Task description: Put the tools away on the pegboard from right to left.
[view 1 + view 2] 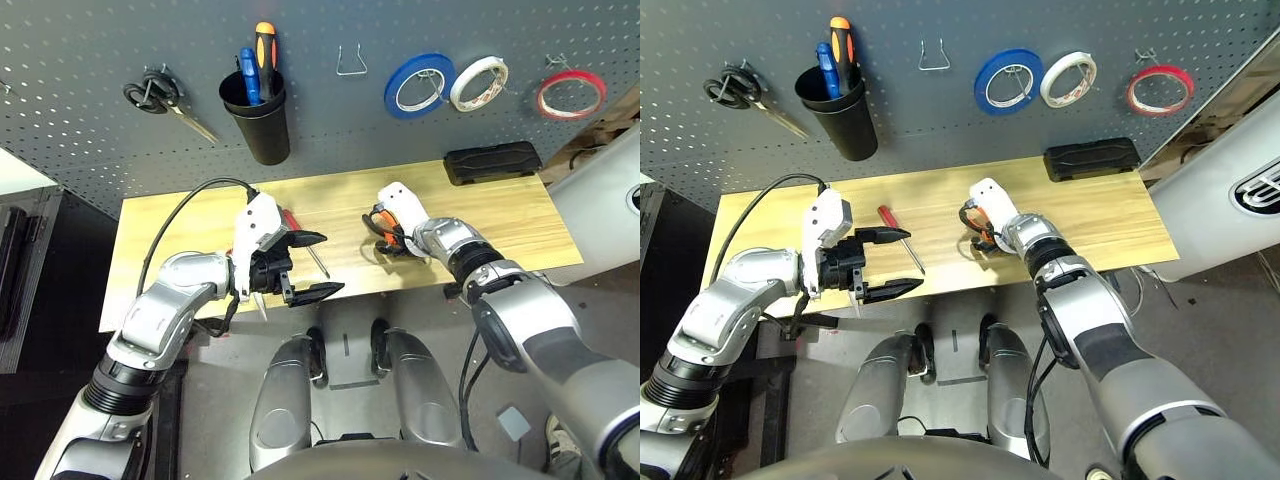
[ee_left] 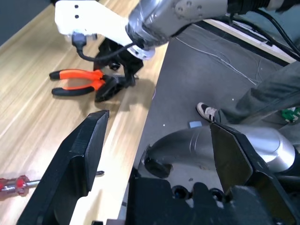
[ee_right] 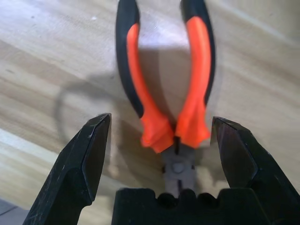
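Left: black angular fingers of the left gripper spread wide, nothing held; red-handled slim metal screwdriver lying on pale wooden tabletop, beside them. Right: orange-and-black-handled metal pliers lying on tabletop, handles pointed away from the right gripper, pivot end between its wide-spread fingers, long axis running along them, ungripped; right arm nearer.

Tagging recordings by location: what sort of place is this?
Probably a workshop or robotics lab: a pegboard hung with tape rolls, a wooden workbench, and loose cables on the floor.
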Action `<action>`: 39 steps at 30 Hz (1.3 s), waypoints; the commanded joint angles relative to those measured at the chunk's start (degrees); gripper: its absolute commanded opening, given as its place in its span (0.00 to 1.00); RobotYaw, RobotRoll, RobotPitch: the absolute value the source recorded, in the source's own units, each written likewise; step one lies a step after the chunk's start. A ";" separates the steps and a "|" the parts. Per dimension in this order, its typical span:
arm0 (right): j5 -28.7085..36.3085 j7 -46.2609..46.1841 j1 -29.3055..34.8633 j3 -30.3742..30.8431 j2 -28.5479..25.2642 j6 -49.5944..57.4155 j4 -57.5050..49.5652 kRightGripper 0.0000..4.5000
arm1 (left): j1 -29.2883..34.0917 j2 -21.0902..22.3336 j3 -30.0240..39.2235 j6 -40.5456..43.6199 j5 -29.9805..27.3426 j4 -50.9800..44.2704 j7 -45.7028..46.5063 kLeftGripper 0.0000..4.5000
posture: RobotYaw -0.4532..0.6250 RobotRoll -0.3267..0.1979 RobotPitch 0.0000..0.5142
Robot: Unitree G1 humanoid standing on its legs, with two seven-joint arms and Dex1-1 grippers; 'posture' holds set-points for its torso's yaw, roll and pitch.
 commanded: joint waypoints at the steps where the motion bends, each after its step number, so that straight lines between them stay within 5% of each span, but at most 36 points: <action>1: -0.96 -0.84 0.18 -0.56 0.67 -1.06 2.05 0.99 | 1.08 0.33 -0.63 0.43 -0.31 -1.49 0.05 1.00 | 0.44 0.62 0.58; 5: -1.40 -1.37 0.29 -0.80 1.03 -1.96 3.05 0.86 | 1.36 0.38 -0.52 0.51 -0.19 -1.80 0.40 1.00 | 0.46 0.62 0.57; 10: -1.77 -1.28 0.27 -1.15 1.25 -2.25 3.41 0.48 | 1.48 0.44 -0.48 0.46 -0.09 -1.79 0.66 1.00 | 0.47 0.62 0.54; 24: -0.65 3.31 0.45 -3.29 -2.52 -5.85 -6.62 0.48 | -2.69 -2.87 2.68 -2.74 -0.66 2.18 2.96 1.00 | 0.45 0.62 0.44; 39: 9.68 20.77 15.82 -5.08 -12.49 8.89 -56.52 0.48 | -6.21 -2.41 6.77 -2.49 -3.20 0.39 3.76 1.00 | 0.44 0.62 0.38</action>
